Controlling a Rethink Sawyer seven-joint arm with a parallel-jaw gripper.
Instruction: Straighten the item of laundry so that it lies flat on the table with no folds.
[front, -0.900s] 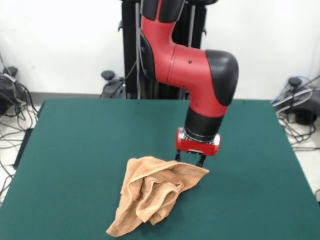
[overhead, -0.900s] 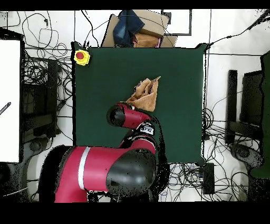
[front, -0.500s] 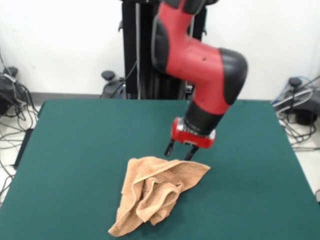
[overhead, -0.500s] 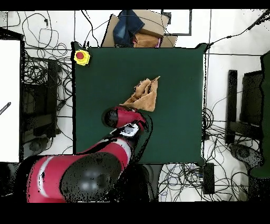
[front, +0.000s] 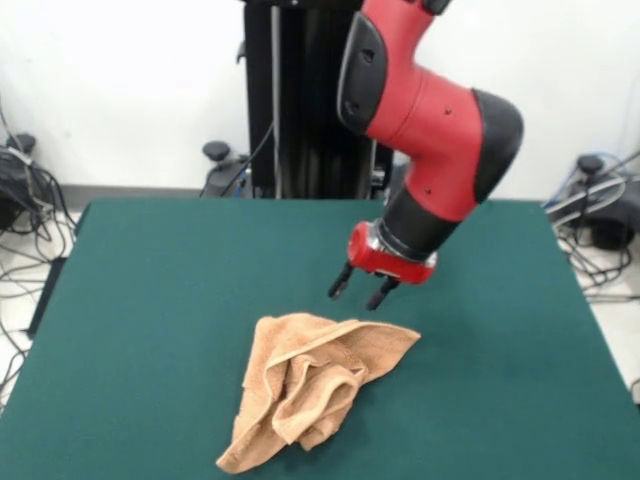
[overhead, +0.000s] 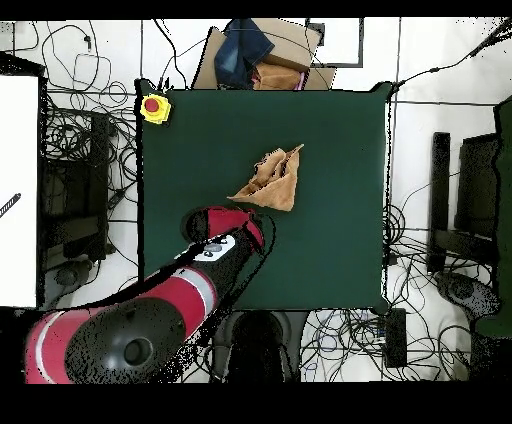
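Hanging above the table (front: 150, 300), my gripper (front: 358, 287) is empty, its two dark fingers (front: 340, 284) spread apart and pointing down and a little toward the towel (front: 310, 385), clear of the cloth and touching nothing. No writing, brand mark or label can be read anywhere on me, on the towel or on the green felt; the small markings on my arm in the overhead view are too fine to make out. My red and black arm comes down from above in the front view, the forearm slanting and the black elbow bulging out to one side, the red wrist collar tilted so the fingers lean rather than hang straight. From overhead my arm stretches across the table's near edge, and the wrist stops just short of the towel. That towel lies crumpled near the table's middle, bunched into folds with one corner pulled out toward my gripper and a narrow end trailing the other way. A yellow box with a red button (overhead: 153, 107) sits at one table corner.
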